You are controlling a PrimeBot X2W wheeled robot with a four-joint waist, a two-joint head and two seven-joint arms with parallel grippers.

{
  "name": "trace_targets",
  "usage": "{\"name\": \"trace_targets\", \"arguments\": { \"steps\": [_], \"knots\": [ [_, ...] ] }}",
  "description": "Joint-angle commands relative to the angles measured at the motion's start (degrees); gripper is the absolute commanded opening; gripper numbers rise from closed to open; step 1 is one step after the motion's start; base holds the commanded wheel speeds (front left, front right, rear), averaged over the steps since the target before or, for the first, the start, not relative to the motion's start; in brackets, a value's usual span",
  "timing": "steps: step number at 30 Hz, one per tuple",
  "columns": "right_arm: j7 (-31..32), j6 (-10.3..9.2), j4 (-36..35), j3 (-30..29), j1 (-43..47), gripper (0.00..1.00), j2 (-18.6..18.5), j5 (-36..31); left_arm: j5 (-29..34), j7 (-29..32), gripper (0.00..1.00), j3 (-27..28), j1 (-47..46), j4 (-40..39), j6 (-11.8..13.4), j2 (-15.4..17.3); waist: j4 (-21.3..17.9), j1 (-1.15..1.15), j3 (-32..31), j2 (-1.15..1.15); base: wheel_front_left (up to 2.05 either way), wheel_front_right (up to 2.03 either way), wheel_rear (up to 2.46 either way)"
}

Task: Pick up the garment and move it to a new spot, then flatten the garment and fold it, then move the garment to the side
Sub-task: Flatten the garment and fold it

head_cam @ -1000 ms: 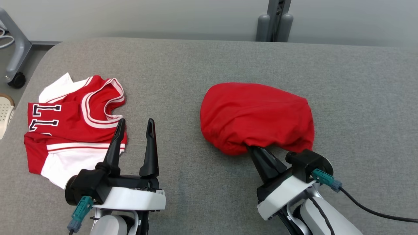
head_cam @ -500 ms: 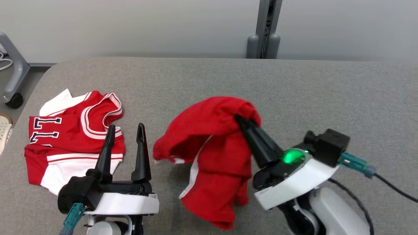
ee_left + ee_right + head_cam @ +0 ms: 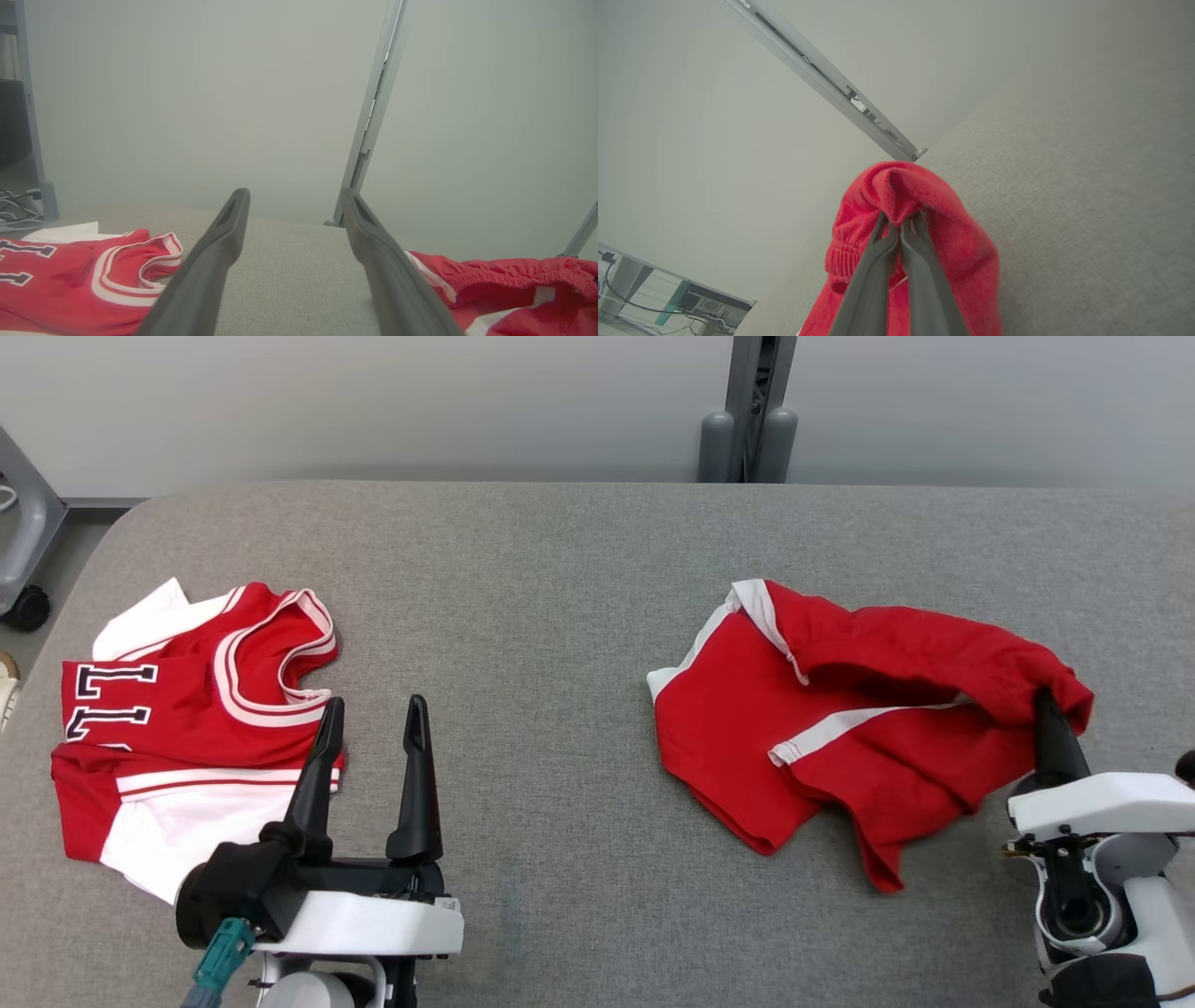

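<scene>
At the lower left of the head view, the left gripper [image 3: 375, 705] hovers over the grey bench [image 3: 560, 616] with its two dark fingers spread wide and nothing between them; the left wrist view shows the same open gap [image 3: 294, 196] with bare bench beyond it

At the lower right, the right gripper [image 3: 1044, 707] has its fingers pressed together on a bunched fold of the red shorts [image 3: 840, 728]. The right wrist view shows the tips [image 3: 901, 224] pinching red cloth beside the gathered waistband. The rest of the shorts spreads leftward from the grip across the right half of the bench, rumpled, with white side stripes showing

Just left of the left gripper's fingers lies the garment [image 3: 187, 709], a red jersey, loosely folded at the left edge of the bench. Its white-and-red striped neckline faces up, part of the black lettering is on its left side, and a white panel is nearest the camera. One finger overlaps its right edge in the head view; I cannot tell whether they touch

Beyond the far edge of the bench, at top centre, a grey post [image 3: 747, 411] stands against a pale wall
</scene>
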Motion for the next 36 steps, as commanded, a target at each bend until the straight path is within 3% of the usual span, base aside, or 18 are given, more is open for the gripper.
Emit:
{"name": "trace_targets", "arguments": {
  "steps": [1,2,3,10,15,22,28,36],
  "knots": [
    [0.2,0.13,3.1,-1.6,-1.1,0.0,-0.3,0.2,0.5,-0.1,1.0,0.0,-0.5,0.2,-0.3,0.2,0.0,0.0,0.3,0.0,0.0,0.0,0.0],
    [-0.5,0.14,5.6,-3.2,-2.8,0.25,-0.3,-0.3,0.6,-0.1,1.0,-0.1,-0.7,0.3,-0.5,0.2,-0.1,0.0,0.5,0.0,0.0,0.0,0.0],
    [-1.0,0.15,8.0,-4.4,-4.4,1.0,-0.3,-1.4,0.7,-0.1,1.0,-0.2,-0.8,0.4,-0.6,0.2,-0.1,0.0,0.6,0.0,0.0,0.0,0.0],
    [-5.1,0.14,17.6,-9.2,-10.3,1.0,-0.3,-5.5,0.9,-0.1,1.0,0.0,-1.3,1.1,-1.0,0.2,-0.4,0.0,1.6,0.0,0.0,0.0,0.0],
    [-6.9,0.14,16.8,-5.6,-11.5,1.0,-0.3,-6.4,0.9,-0.1,1.0,-0.2,-1.3,1.4,-1.0,0.2,-0.9,0.0,1.0,0.0,0.0,0.0,0.0],
    [-8.5,0.13,5.2,3.7,-8.3,1.0,-0.3,-10.7,0.9,-0.1,1.0,-0.2,-0.8,1.2,-0.9,0.2,-2.1,0.0,-0.5,0.0,0.0,0.0,0.0],
    [-8.9,0.13,-8.2,10.0,-2.1,1.0,-1.0,-21.3,0.2,-0.1,1.0,-0.3,-0.9,0.0,-0.7,0.2,-3.2,0.0,-0.8,0.0,0.0,0.0,0.0],
    [-8.9,0.09,-21.0,9.0,9.8,1.0,-1.2,-37.0,-0.8,-0.1,1.0,-1.9,-1.1,0.4,-1.2,0.2,-4.7,0.0,-0.3,0.0,0.0,0.0,0.0]
  ]
}}
